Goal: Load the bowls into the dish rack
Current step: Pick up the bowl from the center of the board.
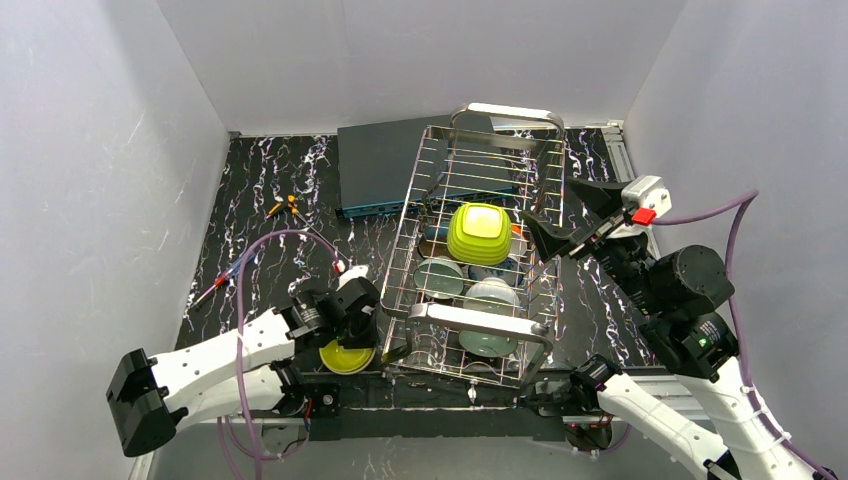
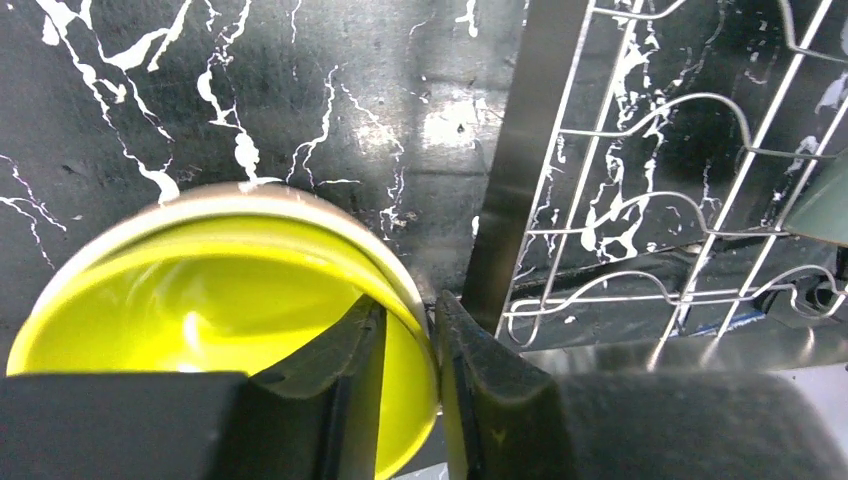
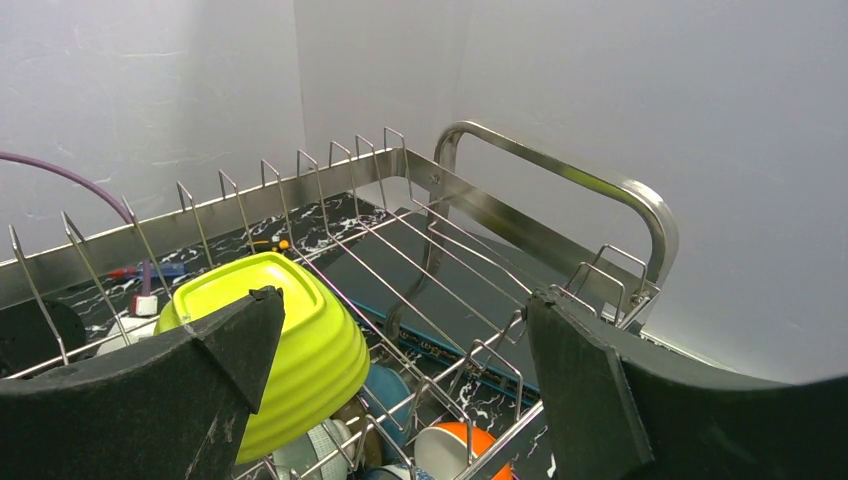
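1. Fingers (image 2: 345,350) of the left gripper (image 2: 408,305) stand narrow, 1 inside and 1 outside the wall of the yellow bowl (image 2: 200,300). From the wrist view they look pinched on its rim.
2. That bowl sits open side up on the table (image 1: 250,200), just beside the near left corner of the dish rack (image 1: 480,322). It is not in the rack yet.
3. My right gripper (image 3: 402,300) hangs with its jaws wide and nothing between them. It is above the right side of the rack, near the square lime bowl (image 1: 478,232) that lies upside down on the wires.
4. Several other bowls sit in the near half of the rack. The far half shows bare wire rows, with a teal box (image 1: 380,165) on the table behind it.
5. I judge the step in hand to be the grasp on the last loose bowl, as I see no other bowl out on the table.
6. Next I would lift it high enough to clear the rack's side wall and the near handle, then carry it right and over to a free row.
7. A pinch on 1 edge is a thin hold, so I expect the bowl may swing or slip. I would move slowly and keep the 2 arms well apart over the rack.
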You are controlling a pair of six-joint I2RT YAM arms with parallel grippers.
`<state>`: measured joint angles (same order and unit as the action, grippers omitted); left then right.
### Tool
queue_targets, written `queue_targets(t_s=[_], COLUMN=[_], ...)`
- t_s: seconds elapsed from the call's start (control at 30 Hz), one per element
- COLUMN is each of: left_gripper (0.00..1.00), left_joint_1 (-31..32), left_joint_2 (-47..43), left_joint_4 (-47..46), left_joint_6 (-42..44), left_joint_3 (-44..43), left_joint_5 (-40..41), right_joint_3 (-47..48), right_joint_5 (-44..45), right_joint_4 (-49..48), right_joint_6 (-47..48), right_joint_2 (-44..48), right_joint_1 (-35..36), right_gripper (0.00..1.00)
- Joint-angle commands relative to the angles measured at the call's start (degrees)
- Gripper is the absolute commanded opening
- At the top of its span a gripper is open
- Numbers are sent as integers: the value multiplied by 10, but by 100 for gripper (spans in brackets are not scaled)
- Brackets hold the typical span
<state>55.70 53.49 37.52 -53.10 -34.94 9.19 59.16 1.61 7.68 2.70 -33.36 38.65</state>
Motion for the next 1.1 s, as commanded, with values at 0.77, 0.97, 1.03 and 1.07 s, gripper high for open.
queue_targets(t_s=[0.77, 0.97, 1.03, 1.07], left_gripper=[0, 0, 0, 0], left_joint_1=[-4, -4, -4, -4], left_joint_2=[-121, -142, -154, -160], left_joint_4=[72, 23, -17, -39], left_joint_6=[99, 191, 221, 228], left_joint_3=[-190, -260, -265, -261], left_joint_5=[177, 231, 224, 221], right_joint_3=[21, 32, 34, 34], right_joint_5=[-32, -58, -67, -69], right_joint_4=[-37, -45, -45, -45], right_joint_6=[-23, -46, -50, -52], right_joint_2=[-21, -34, -38, -38], right_joint_1=[1, 1, 1, 1], right_gripper=[99, 99, 99, 99])
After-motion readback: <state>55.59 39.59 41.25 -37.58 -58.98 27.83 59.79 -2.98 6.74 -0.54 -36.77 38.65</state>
